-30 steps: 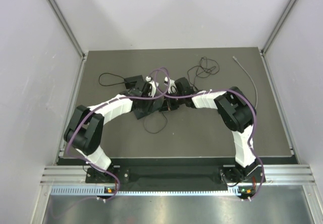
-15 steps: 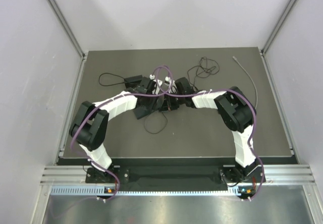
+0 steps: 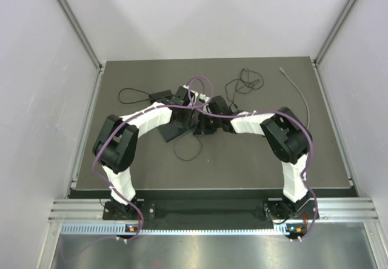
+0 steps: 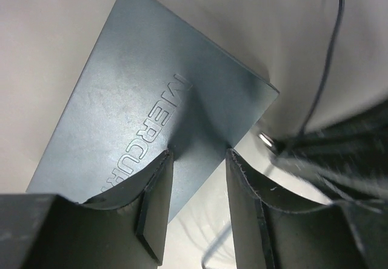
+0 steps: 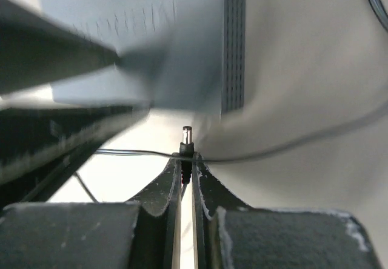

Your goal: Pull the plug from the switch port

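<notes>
The switch [image 4: 151,99] is a flat dark grey box with raised lettering; in the top view it [image 3: 171,133] lies mid-table. My left gripper [image 4: 199,154] is open, with its fingers over the switch's edge, and it also shows in the top view [image 3: 183,112]. My right gripper [image 5: 187,163] is shut on the black barrel plug [image 5: 187,146]. The plug's metal tip is bare and sits a short gap away from the switch's side [image 5: 233,51]. The tip also shows in the left wrist view [image 4: 265,139]. The right gripper meets the switch from the right in the top view [image 3: 203,121].
The plug's thin black cable loops in front of the switch [image 3: 185,151]. A small black adapter [image 3: 159,94] with its cord lies at the back left. A coiled black wire [image 3: 245,81] and a grey cable [image 3: 298,94] lie at the back right.
My left arm has swung right and forward, shifting its gripper a little across the switch. The right gripper has barely moved.
</notes>
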`<act>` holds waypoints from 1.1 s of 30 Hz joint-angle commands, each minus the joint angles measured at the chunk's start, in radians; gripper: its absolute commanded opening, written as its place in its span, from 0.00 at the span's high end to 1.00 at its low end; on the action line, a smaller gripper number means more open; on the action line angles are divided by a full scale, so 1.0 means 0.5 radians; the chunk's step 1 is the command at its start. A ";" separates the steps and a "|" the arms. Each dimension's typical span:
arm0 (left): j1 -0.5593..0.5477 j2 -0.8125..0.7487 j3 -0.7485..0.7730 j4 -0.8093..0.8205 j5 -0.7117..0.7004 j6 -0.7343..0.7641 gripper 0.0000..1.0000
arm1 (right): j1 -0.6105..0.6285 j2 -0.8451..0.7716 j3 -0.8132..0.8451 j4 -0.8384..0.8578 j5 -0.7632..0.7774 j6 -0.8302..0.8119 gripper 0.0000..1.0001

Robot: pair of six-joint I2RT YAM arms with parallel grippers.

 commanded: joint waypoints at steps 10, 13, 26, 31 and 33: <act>0.067 0.279 -0.196 -0.078 -0.181 -0.065 0.56 | 0.116 -0.250 -0.125 -0.119 0.324 -0.197 1.00; 0.067 0.187 -0.248 -0.066 -0.145 -0.077 0.55 | 0.064 -0.296 -0.174 -0.057 0.211 -0.145 1.00; 0.073 -0.448 -0.484 -0.112 -0.053 -0.157 0.52 | -0.203 -0.505 -0.346 -0.054 -0.019 -0.108 0.99; 0.088 -0.706 -0.512 -0.143 -0.037 -0.224 0.51 | -0.283 -0.471 -0.233 -0.342 0.266 -0.270 0.98; 0.110 -0.780 -0.509 -0.158 -0.028 -0.270 0.51 | -0.314 -0.450 -0.199 -0.370 0.367 -0.310 0.97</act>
